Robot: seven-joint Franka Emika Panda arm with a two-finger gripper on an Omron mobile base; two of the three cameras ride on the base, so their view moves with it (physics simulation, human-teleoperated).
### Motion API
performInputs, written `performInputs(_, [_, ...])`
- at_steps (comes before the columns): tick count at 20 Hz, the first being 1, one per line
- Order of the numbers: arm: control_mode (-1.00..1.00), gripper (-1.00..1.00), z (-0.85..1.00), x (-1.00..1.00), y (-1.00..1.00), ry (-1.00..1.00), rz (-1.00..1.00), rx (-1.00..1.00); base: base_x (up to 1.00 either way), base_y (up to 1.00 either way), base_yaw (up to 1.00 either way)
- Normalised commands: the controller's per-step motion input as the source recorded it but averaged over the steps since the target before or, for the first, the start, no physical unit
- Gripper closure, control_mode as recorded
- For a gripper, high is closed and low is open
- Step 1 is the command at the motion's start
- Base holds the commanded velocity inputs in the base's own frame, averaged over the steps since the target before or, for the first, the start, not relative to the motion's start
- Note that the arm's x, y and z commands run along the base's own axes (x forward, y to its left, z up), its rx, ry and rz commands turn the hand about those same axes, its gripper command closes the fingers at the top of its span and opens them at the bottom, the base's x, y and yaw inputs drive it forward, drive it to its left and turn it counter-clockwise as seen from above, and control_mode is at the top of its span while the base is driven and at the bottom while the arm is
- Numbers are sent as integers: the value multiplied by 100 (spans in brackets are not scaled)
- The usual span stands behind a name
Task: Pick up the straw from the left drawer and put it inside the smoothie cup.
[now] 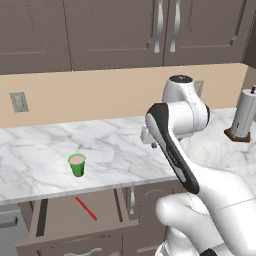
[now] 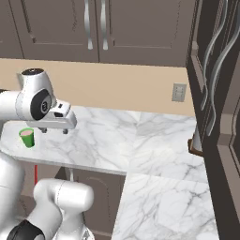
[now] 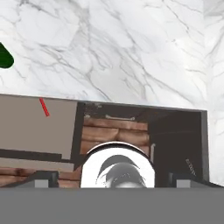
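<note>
The left drawer [image 1: 60, 220] stands pulled out below the marble counter, showing its lighter brown inside [image 3: 39, 127]. The straw [image 1: 86, 208], thin and red, lies flat and slanted in it; the hand view has the straw [image 3: 44, 107] at the drawer's upper part, and a red sliver [image 2: 36, 174] peeks out beside my arm. The smoothie cup [image 1: 77, 164] is upright near the counter's front edge, above the drawer, green with a pink filling [image 2: 27, 137] [image 3: 5, 57]. My gripper [image 2: 55, 131] hovers open and empty above the counter, right of the cup, pointing down [image 3: 113, 179].
A paper towel holder [image 1: 245, 115] stands at the counter's far right. Right of the drawer is a narrow cabinet door with a vertical silver handle [image 1: 131, 200]. Upper cabinets hang above, and a tall dark cabinet [image 2: 215, 93] borders the counter's right end.
</note>
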Motion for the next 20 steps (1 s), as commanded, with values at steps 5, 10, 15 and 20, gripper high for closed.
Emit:
performInputs(5, [-100,-100,-100,-64,86,16,9,-5,0,0,0])
performInputs(10, [-100,-100,-81,13,94,31,2,0,0,0,0])
performInputs(15, [-100,-100,-64,51,77,14,0,0,0,0,0])
performInputs(20, [-100,-100,-60,34,53,13,0,-1,0,0,0])
